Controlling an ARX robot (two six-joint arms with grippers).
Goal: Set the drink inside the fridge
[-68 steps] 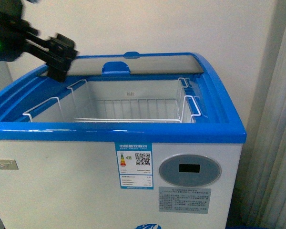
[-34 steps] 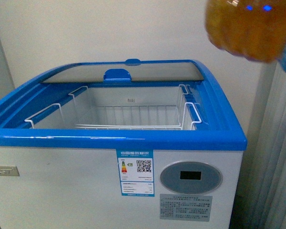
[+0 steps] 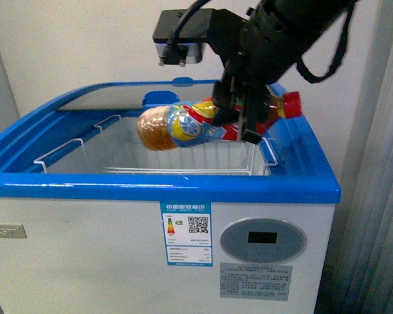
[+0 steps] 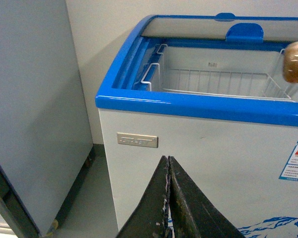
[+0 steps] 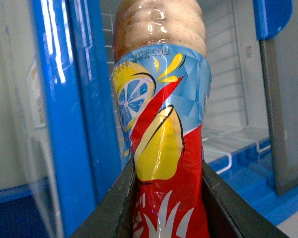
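My right gripper (image 3: 239, 118) is shut on the drink (image 3: 183, 125), a bottle of amber liquid with a red cap and a red-yellow-blue label. It holds the bottle lying sideways just above the fridge (image 3: 150, 184), a white chest freezer with a blue rim and its glass lid slid back. The bottle's base points left, over the white wire basket (image 3: 150, 157) inside. In the right wrist view the jaws press both sides of the label (image 5: 161, 148). My left gripper (image 4: 168, 163) is shut and empty, low in front of the fridge's white front (image 4: 203, 148). The bottle's base (image 4: 295, 60) shows there too.
A tall grey-white cabinet (image 4: 35, 99) stands left of the fridge with a narrow floor gap between. A wall is behind the fridge. A pale curtain (image 3: 380, 196) hangs at the right. The round grey display (image 3: 262, 239) and a label sticker sit on the fridge's front.
My right arm has come down and left into view, bringing the drink from the upper right corner to just over the open fridge. My left arm has left the front view.
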